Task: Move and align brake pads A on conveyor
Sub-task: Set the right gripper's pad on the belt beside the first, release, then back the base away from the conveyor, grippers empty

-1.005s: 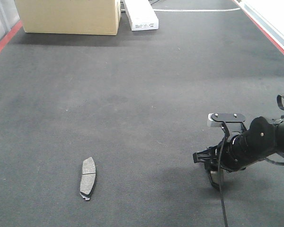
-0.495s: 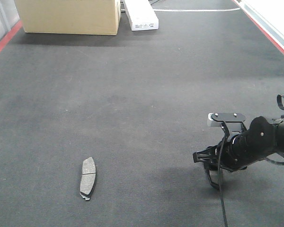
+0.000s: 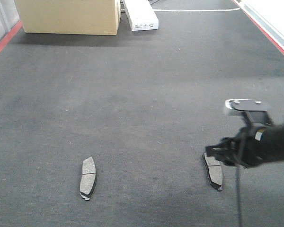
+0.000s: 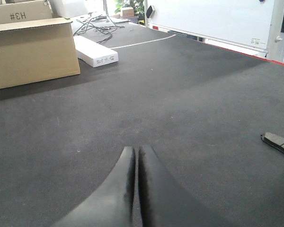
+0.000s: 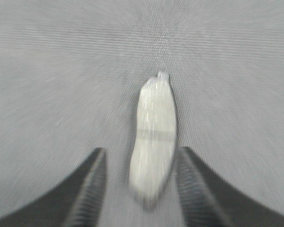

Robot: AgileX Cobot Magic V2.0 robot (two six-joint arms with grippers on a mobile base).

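Right gripper (image 5: 141,156) was open, jaws above a brake pad (image 5: 154,127) lying flat on the conveyor (image 3: 132,94), unclamped. Second pad (image 3: 88,178) lay well left, roughly parallel. Left gripper (image 4: 136,150) was closed, empty. Likely the align step. Next: check this pad squares with the other.

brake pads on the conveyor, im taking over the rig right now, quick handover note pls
Left end effector: shut, empty, well above the conveyor.
Right end effector: open, fingers above one brake pad that lies flat on the belt, not gripped. The wrist view is blurred.
Second brake pad: flat on the belt further left, roughly parallel to the first.
Done: two pads appear laid side by side.
Left: any other pads are out of view; find them, then check alignment.
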